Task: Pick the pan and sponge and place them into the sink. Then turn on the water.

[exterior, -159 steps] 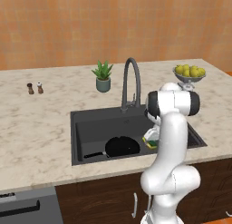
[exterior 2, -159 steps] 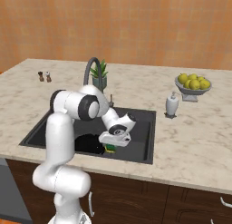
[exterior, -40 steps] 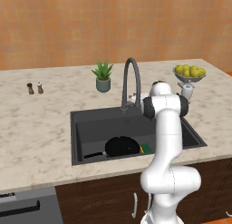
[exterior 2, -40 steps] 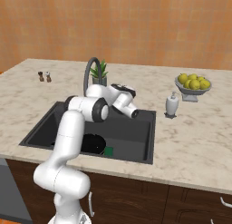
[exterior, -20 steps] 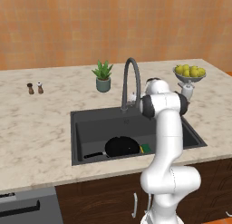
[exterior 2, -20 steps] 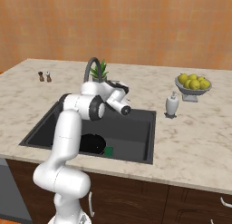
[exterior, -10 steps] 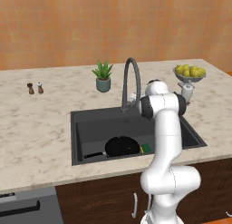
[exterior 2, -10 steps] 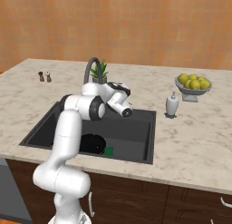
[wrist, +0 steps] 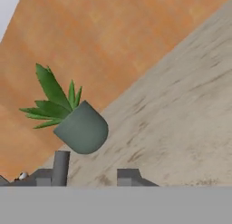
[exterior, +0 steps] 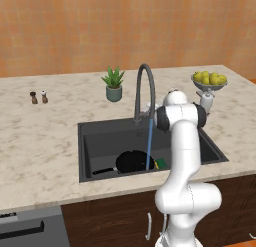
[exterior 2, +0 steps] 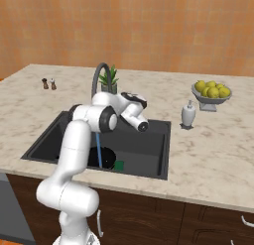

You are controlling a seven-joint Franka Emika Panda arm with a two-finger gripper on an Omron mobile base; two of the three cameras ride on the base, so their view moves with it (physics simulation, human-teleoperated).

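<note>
A dark sink (exterior: 95, 141) holds the black pan (exterior: 134, 161) and, just right of it, the green sponge (exterior: 162, 164); blue water (exterior: 149, 141) runs from the faucet (exterior: 144, 91) onto the pan; the tool's (wrist: 93, 177) fingers stand apart, empty, behind the faucet.

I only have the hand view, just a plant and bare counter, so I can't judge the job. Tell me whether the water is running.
Observer: Yes. Water falls in a thin blue stream from the faucet tip into the sink.
Operator: Good. Now report where the pan and sponge are.
Observer: Both lie on the sink floor near its front wall. The pan has its handle pointing left in the left base view, and the sponge sits just to its right. The stream comes down at the pan's right edge.
</note>
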